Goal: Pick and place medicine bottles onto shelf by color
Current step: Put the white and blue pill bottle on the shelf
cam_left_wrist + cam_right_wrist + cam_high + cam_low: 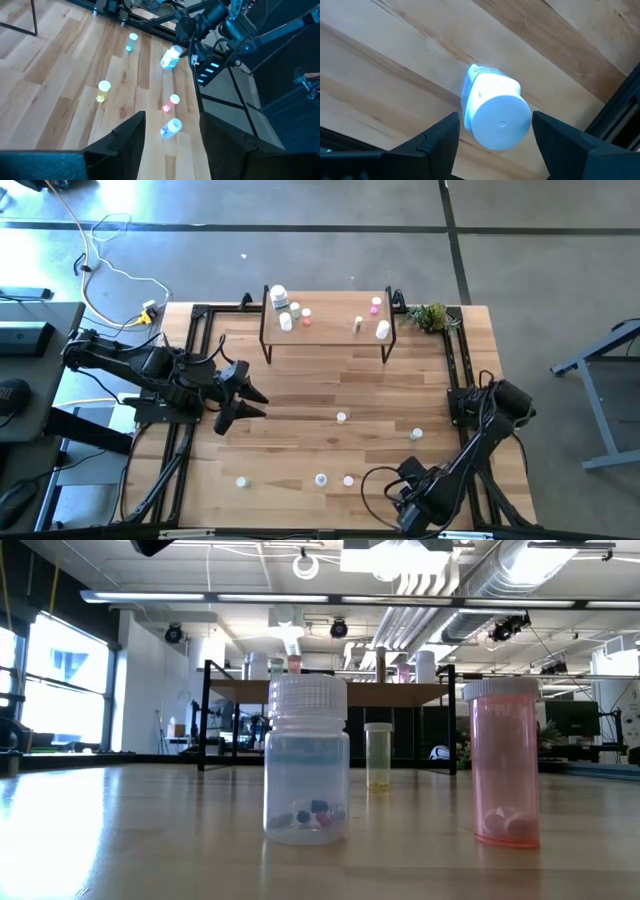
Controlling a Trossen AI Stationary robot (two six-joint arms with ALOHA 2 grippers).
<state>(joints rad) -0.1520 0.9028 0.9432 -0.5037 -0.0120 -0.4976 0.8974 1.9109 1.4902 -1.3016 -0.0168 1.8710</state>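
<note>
We've got the right gripper (495,132) low at the table's near edge, fingers spread around a white-capped bottle (492,112), not clamped. Left gripper (172,137) hangs over the table (300,405), released, holding nothing.

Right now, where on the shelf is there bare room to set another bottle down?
The shelf is bare along its middle, between the orange-capped bottle and the small bottle toward its right. Its left end is crowded around the large white-capped bottle; its right end holds the pink-capped bottle.
</note>
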